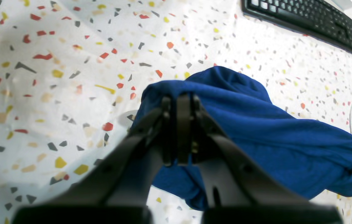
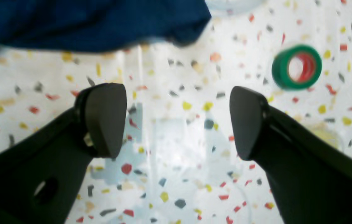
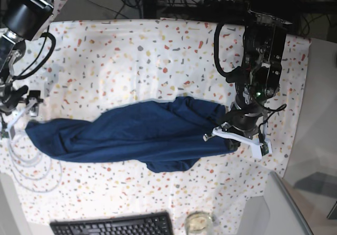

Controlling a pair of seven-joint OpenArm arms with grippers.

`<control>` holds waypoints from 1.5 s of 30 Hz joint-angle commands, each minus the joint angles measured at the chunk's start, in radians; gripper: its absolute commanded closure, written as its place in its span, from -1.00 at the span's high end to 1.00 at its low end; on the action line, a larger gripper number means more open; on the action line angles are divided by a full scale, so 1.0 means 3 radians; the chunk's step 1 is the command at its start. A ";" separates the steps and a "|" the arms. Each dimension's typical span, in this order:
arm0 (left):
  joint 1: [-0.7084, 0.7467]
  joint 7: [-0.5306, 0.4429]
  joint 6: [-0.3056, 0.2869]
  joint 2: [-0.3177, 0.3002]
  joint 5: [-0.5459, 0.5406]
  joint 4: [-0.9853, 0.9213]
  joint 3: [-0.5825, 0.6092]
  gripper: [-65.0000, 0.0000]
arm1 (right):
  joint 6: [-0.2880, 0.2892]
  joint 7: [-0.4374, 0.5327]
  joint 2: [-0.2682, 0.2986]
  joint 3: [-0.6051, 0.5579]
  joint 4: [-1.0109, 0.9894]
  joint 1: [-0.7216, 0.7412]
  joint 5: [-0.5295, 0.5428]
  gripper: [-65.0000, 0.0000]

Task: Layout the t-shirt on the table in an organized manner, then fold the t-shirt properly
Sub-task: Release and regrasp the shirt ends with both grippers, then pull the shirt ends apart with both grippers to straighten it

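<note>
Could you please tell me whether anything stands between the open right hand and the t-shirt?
Nothing visible does. The right hand hangs open over bare table, with the t-shirt's edge just ahead. The green tape roll lies off to one side.

Base view looked straight down over the whole worktop (image 3: 105, 61); both wrist views sat close behind their claws, sharing the t-shirt (image 3: 142, 135)

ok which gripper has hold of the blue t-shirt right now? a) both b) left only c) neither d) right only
b, the left gripper is pinched shut on a fold of the t-shirt, while the right gripper stands open over the bare table with only the shirt's edge beyond it.
</note>
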 commanded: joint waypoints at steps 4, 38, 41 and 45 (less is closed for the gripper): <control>-0.0029 -0.0086 -0.0008 -0.0020 0.0020 0.0073 -0.0011 -1.00 | -0.0006 0.0089 0.0017 -0.0007 0.0061 0.0012 0.0060 0.48; 0.0161 -0.0086 -0.0008 -0.0147 0.0020 0.0181 -0.0011 -1.00 | -0.0324 0.0825 -0.0244 0.0289 -0.1796 0.0779 0.0054 0.48; 0.0171 -0.0086 -0.0008 -0.0137 0.0020 0.0181 -0.0011 -1.00 | -0.0324 0.0830 -0.0249 0.0284 -0.1796 0.0779 0.0054 0.48; 0.0186 -0.0086 -0.0008 -0.0127 0.0020 0.0181 -0.0011 -1.00 | -0.0324 0.0856 -0.0239 0.0284 -0.1816 0.0779 0.0054 0.46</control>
